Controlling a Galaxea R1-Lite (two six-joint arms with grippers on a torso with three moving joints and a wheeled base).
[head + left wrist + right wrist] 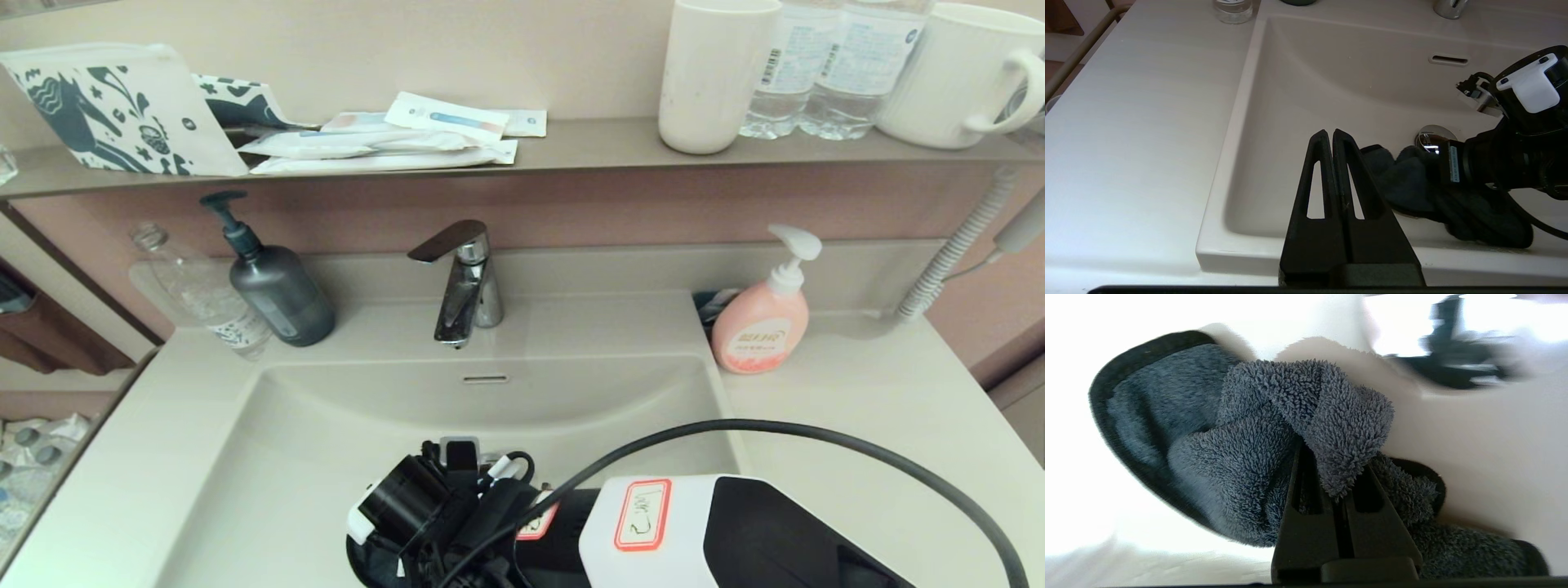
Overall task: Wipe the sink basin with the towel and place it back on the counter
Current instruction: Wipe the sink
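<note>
The cream-white sink basin [326,457] has a chrome drain plug [1433,136] and an overflow slot [486,379]. My right arm [735,531] reaches down into the basin from the front right, and its wrist [441,506] hides the towel in the head view. The dark grey fluffy towel [1241,457] lies bunched on the basin floor beside the drain, with my right gripper [1331,457] shut on a fold of it. My left gripper [1329,132] is shut and empty, hovering over the basin's front left rim. The counter [857,408] flanks the basin on both sides.
A chrome faucet [465,278] stands behind the basin. A grey pump bottle [277,286] and a clear plastic bottle [204,294] sit at back left, a pink soap dispenser [763,322] at back right. A black cable [816,433] arcs over the right wing.
</note>
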